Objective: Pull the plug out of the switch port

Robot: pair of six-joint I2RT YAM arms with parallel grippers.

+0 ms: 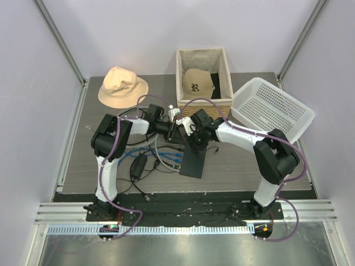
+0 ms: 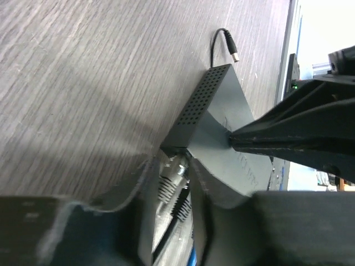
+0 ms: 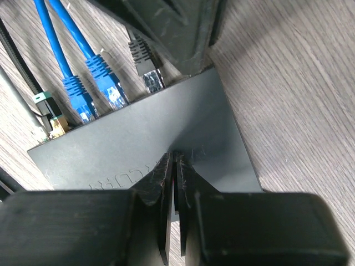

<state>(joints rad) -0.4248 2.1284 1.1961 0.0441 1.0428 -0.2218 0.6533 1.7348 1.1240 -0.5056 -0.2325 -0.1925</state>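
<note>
The switch (image 1: 191, 162) is a flat dark-grey box lying mid-table; it also shows in the left wrist view (image 2: 219, 111) and the right wrist view (image 3: 133, 149). Two blue plugs (image 3: 91, 88) and a black plug (image 3: 145, 65) sit in its port edge. My left gripper (image 1: 176, 131) is at that edge, and its fingers (image 2: 202, 216) close on either side of the black plug (image 2: 169, 191). My right gripper (image 1: 194, 143) is shut and empty, its tips (image 3: 175, 160) pressed down on the switch's top face.
A black power adapter (image 1: 138, 165) and loose cables (image 1: 166, 158) lie left of the switch. A barrel plug (image 2: 234, 52) lies beyond its far corner. A tan hat (image 1: 122, 86), a wicker basket (image 1: 222, 102) and a white plastic basket (image 1: 272, 108) stand behind.
</note>
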